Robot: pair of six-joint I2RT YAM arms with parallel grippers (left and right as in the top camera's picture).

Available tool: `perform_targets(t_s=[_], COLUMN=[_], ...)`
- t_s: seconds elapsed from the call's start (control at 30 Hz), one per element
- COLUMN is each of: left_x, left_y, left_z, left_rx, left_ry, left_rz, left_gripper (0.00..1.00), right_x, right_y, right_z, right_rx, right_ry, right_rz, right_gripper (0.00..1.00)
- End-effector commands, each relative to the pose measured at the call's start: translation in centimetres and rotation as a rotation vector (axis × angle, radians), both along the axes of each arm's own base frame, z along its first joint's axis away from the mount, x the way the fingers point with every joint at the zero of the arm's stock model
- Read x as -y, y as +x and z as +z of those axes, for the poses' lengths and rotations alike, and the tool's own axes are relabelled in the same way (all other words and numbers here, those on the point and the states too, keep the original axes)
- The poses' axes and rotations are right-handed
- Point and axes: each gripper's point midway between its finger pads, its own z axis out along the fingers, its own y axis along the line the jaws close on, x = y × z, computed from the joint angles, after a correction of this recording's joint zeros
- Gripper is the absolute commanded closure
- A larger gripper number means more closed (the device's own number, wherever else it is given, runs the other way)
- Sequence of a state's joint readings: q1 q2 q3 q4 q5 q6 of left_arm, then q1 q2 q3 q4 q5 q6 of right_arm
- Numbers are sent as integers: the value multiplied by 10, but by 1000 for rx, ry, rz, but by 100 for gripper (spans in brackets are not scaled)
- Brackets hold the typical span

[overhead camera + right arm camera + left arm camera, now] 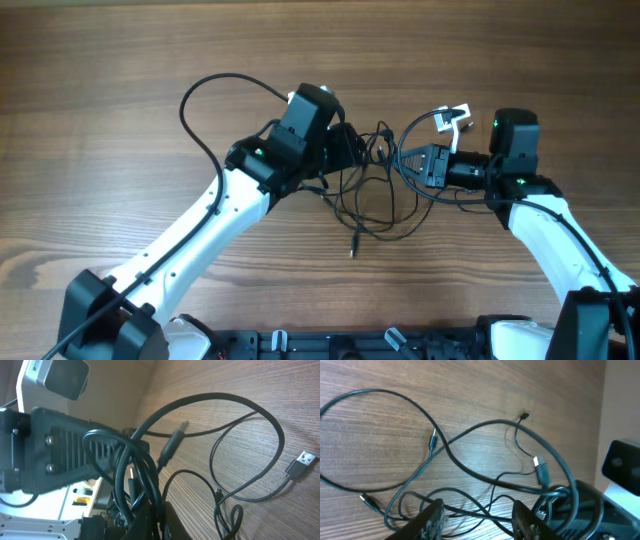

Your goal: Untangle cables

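The cables (pixel 372 195) lie as a loose tangle of thin black strands on the wooden table, between my two grippers. One small plug end (pixel 352 250) points toward the front, and a white-tipped plug (pixel 452 116) sticks up by the right arm. My left gripper (pixel 357 150) hangs over the tangle's left side. In the left wrist view it (pixel 479 521) is open, with thin strands (pixel 470 467) running across the gap between its fingers (pixel 432 519). My right gripper (pixel 164 517) is shut on a bunch of cable strands (pixel 150 475) that rise from it in loops.
A thicker black arm cable (pixel 205 105) arcs over the table (pixel 120 70) behind the left arm. A USB plug (pixel 301 461) lies flat to the right. The left arm's black gripper body (pixel 57 452) is close in front of the right wrist.
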State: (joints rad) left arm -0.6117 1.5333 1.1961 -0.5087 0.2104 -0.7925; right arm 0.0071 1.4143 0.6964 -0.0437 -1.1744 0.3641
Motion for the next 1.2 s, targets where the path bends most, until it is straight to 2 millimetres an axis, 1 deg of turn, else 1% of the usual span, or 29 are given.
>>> perform_targets(t_s=[0.0, 0.1, 0.2, 0.33, 0.37, 0.4, 0.47, 0.5, 0.53, 0.57, 0.6, 0.63, 0.67, 0.7, 0.77, 0.8, 0.83, 0.87, 0.9, 0.93, 0.97, 1.0, 1.03, 1.07, 1.1, 1.13, 1.17], left_x=[-17, -11, -3, 9, 11, 13, 16, 18, 19, 19, 18, 16, 13, 7, -13, -27, -39, -55, -69, -87, -96, -100, -101, -99, -91, -79, -66], left_y=[10, -1, -7, -14, -15, -16, -18, -19, -19, -18, -17, -16, -13, -8, 1, 5, 8, 12, 14, 18, 19, 20, 20, 19, 16, 11, 5], left_z=[29, 24, 22, 4, -4, -7, -13, -17, -23, -30, -34, -34, -29, -20, 5, 19, 28, 37, 44, 52, 56, 56, 55, 52, 50, 47, 46], left_rx=[77, 47, 57, 25, 9, 1, -10, -15, -26, -38, -44, -40, -21, 11, 83, 123, 140, 157, 169, 182, 186, 182, 178, 169, 155, 140, 133], left_ry=[-40, -34, -18, 11, 21, 27, 35, 41, 53, 65, 71, 75, 76, 71, 65, 65, 66, 74, 81, 83, 83, 84, 86, 86, 70, 47, 25], left_rz=[-2, -38, -86, -128, -135, -139, -149, -157, -161, -162, -160, -155, -160, -157, -140, -124, -93, -47, -9, 40, 63, 73, 75, 68, 38, -5, -58], left_gripper=[55, 56, 56, 55, 58, 60, 69, 71, 80, 94, 96, 96, 96, 96, 96, 96, 96, 96, 96, 96, 96, 96, 96, 92, 79, 67, 53], right_x=[-3, -3, -3, -3, -3, -3, -3, -3, -3, -3, -2, 2, 11, 29, 60, 78, 92, 105, 107, 107, 107, 101, 85, 56, 24, 9, 3], right_y=[-3, -3, -3, -3, -3, -3, -3, -3, -4, -5, -4, 0, 6, 11, 8, 4, 0, -4, -6, -6, -6, -3, 0, 1, -7, -14, -18], right_z=[4, 4, 4, 4, 4, 4, 4, 4, 5, 4, 0, -9, -27, -54, -89, -103, -112, -119, -120, -120, -120, -116, -107, -85, -51, -26, -11], right_rx=[28, 26, 26, 24, 24, 24, 23, 23, 23, 17, 3, -28, -79, -180, -303, -380, -433, -465, -469, -474, -473, -443, -363, -213, -49, 45, 106], right_ry=[16, 16, 16, 17, 17, 17, 17, 17, 23, 23, 7, -36, -115, -244, -432, -516, -577, -633, -642, -632, -631, -611, -556, -433, -246, -116, -47], right_rz=[32, 32, 32, 32, 32, 32, 32, 32, 37, 37, 21, -22, -97, -223, -374, -464, -530, -579, -582, -579, -580, -548, -448, -264, -69, 35, 86], right_gripper=[96, 96, 96, 96, 96, 96, 96, 96, 96, 96, 96, 96, 95, 95, 96, 96, 96, 96, 96, 96, 96, 96, 96, 96, 96, 96, 96])
